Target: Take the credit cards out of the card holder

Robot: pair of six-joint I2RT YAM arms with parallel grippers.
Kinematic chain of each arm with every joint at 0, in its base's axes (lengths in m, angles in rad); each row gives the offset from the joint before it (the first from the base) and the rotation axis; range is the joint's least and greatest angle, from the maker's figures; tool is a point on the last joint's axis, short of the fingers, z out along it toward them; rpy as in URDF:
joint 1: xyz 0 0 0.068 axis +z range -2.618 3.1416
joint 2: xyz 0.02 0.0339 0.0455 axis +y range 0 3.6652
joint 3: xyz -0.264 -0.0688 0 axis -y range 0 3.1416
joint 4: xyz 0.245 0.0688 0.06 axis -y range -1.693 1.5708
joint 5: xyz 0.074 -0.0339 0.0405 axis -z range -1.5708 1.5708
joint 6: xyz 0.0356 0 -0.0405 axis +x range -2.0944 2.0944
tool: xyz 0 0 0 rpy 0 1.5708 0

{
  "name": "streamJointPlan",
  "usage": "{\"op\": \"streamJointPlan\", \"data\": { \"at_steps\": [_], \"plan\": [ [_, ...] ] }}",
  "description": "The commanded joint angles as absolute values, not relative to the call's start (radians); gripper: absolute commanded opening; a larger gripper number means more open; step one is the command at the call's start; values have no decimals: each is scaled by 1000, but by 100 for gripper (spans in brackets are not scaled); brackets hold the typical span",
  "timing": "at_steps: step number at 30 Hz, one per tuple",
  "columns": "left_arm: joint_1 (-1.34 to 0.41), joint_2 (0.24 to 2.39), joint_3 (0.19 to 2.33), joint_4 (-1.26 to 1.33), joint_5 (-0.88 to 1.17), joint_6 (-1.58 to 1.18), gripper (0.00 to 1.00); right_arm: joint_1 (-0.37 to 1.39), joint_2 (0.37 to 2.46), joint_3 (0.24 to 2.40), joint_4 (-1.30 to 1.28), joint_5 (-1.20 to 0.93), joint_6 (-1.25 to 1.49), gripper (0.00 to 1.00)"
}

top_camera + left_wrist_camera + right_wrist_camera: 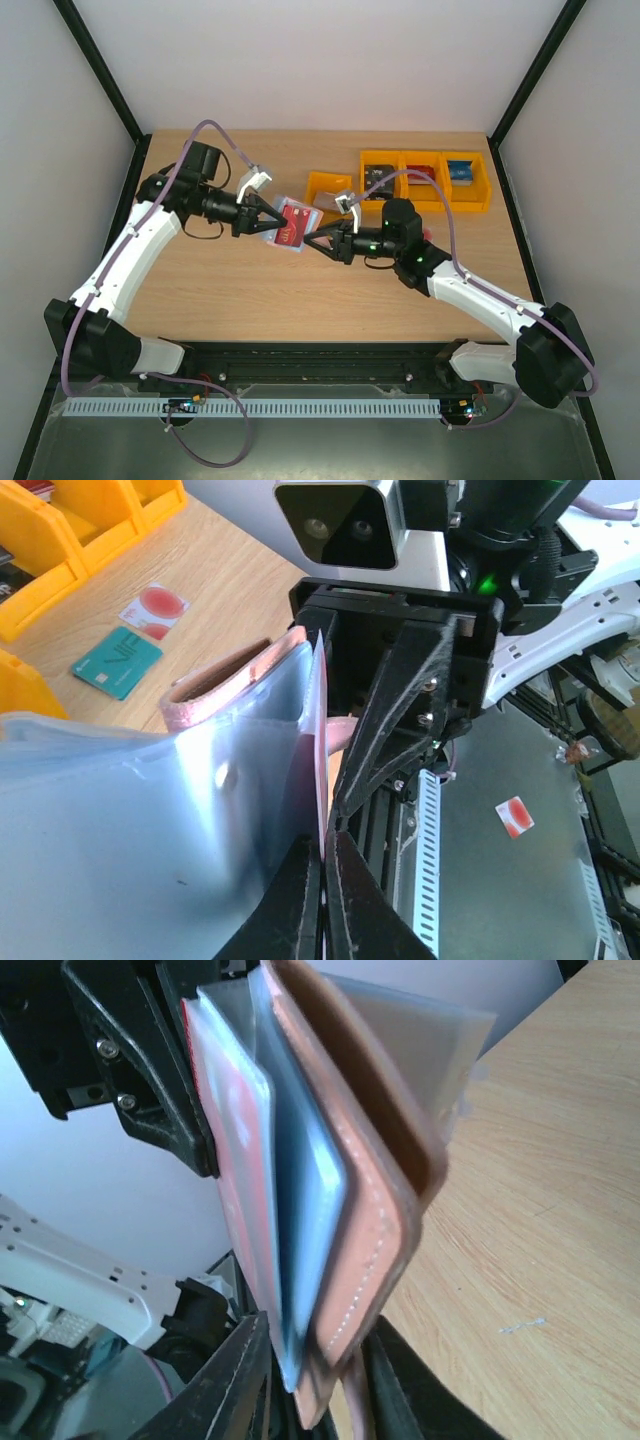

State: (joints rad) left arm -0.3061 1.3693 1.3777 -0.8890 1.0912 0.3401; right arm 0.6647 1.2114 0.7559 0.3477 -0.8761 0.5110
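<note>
The pinkish-brown card holder [283, 240] hangs in the air over the middle of the table, between both grippers. My left gripper [325, 865] is shut on the thin edge of the red credit card [320, 740], which stands in the holder's clear sleeves. In the right wrist view the red card [235, 1160] and a light blue-grey card [305, 1210] sit in sleeves beside the leather cover [370, 1230]. My right gripper [315, 1380] has its jaws a little apart around the holder's lower corner; one finger touches the strap, the other stands just off the sleeves.
A row of orange bins [425, 178] and a single orange bin [328, 188] stand at the back of the table. A teal card [117, 662] and a red-and-white card [153, 607] lie flat on the wood near the bins.
</note>
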Motion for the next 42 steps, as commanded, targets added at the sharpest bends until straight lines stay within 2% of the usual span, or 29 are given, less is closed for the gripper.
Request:
{"op": "streamJointPlan", "data": {
  "at_steps": [1, 4, 5, 7, 10, 12, 13, 14, 15, 20, 23, 30, 33, 35, 42],
  "plan": [
    [-302, 1344, 1374, -916, 1157, 376, 2, 660, 1181, 741, 412, -944, 494, 18],
    [-303, 1344, 1368, -923, 1167, 386, 2, 658, 1177, 742, 412, -939, 493, 10],
    [-303, 1345, 1366, -924, 1168, 389, 2, 658, 1177, 742, 415, -938, 496, 11],
    [-302, 1344, 1363, -932, 1173, 400, 2, 658, 1180, 742, 427, -939, 508, 21],
    [-306, 1344, 1349, -921, 1184, 393, 2, 658, 1193, 742, 471, -957, 540, 21],
    [-311, 1345, 1342, -913, 1177, 384, 2, 658, 1205, 747, 502, -975, 561, 16],
    [-313, 1345, 1339, -912, 1174, 383, 2, 658, 1209, 751, 509, -980, 565, 7],
    [-313, 1346, 1339, -911, 1170, 381, 2, 658, 1210, 754, 509, -979, 563, 2],
    [-313, 1345, 1341, -911, 1168, 379, 2, 658, 1208, 755, 507, -975, 558, 2],
    [-292, 1344, 1352, -903, 1164, 362, 3, 648, 1171, 748, 448, -959, 506, 2],
    [-282, 1347, 1339, -881, 1177, 343, 10, 646, 1162, 750, 436, -983, 502, 2],
    [-274, 1352, 1333, -872, 1217, 324, 11, 644, 1159, 762, 415, -995, 484, 2],
    [-266, 1346, 1332, -886, 1226, 337, 10, 644, 1165, 767, 403, -997, 474, 2],
    [-259, 1342, 1328, -891, 1227, 345, 3, 642, 1166, 767, 400, -997, 471, 2],
    [-253, 1334, 1320, -889, 1199, 350, 2, 625, 1147, 764, 379, -985, 465, 2]
  ]
}}
